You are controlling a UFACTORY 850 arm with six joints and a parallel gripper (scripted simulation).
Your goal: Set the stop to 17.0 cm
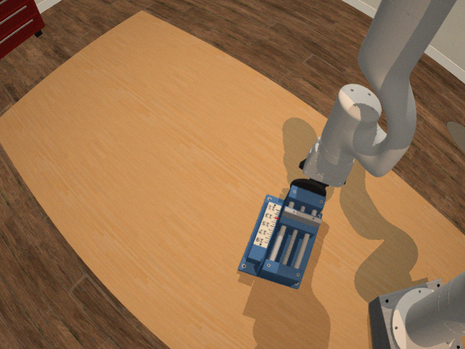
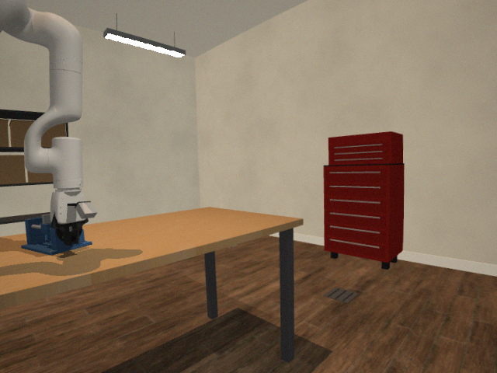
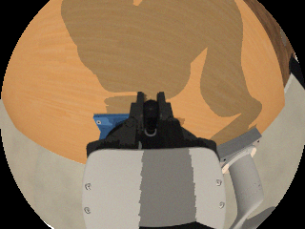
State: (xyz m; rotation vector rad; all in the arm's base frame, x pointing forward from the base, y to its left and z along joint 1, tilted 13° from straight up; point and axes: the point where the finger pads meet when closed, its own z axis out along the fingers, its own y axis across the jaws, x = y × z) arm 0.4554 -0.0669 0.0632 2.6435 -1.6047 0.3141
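The gripper (image 1: 308,185) is clamped on the black handwheel (image 1: 300,184), fingers narrow and pinching it at the top end of the blue fixture (image 1: 251,259). In the wrist view the dark fingers sit close together around the wheel, a sliver of blue showing at nine o'clock from them. The white arm (image 1: 390,75) rises away toward one o'clock in the top view, its wrist straight above the wheel.

From the handwheel, going toward seven o'clock: the grey stop (image 1: 302,217) lies across three pale rods (image 1: 290,248), close to the wheel end. At nine o'clock from the stop runs the white scale (image 1: 267,229), a small red pointer (image 1: 277,217) against it; the numerals are too small to read.

The fixture rests on the wooden table (image 1: 131,131), lower right of centre. A red tool chest (image 2: 363,196) stands well apart by the wall.
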